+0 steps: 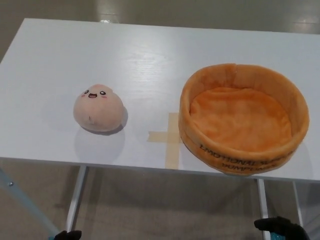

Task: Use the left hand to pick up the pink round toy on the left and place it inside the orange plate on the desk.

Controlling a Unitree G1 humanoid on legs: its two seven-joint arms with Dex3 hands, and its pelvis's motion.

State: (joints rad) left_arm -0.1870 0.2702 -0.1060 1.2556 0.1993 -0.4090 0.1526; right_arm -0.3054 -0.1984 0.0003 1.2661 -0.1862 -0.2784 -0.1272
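- The pink round toy (98,108) sits on the white worktop (150,55), on its left half, well apart from everything else.
- It is a soft, dome-shaped plush, peach-pink, with a small face on its upper side: two dark eyes, an open mouth and rosy cheek patches. A faint shadow falls on the worktop in front of it.
- The orange plate (243,155) stands on the right half of the worktop, close to the near edge. It is a round plush tub with a raised padded wall; dark lettering runs along the outside of the near wall, too distorted to read fully.
- The inside of the plate shows only its own orange lining.
- Between toy and plate lies a tape cross (170,136), beige, stuck flat on the surface; its right arm reaches to the foot of the plate's wall, while the toy is clear of it.
- The left hand (67,235) shows only as a small black tip at the bottom edge, below the worktop's near edge and far from the toy. Whether its fingers are spread or closed cannot be told.
- The right hand (280,229) appears as a black shape at the bottom right, also below the worktop, holding nothing that shows; its finger position cannot be told either.
- White legs of the worktop (76,200) and a grey floor (165,210) show beneath.
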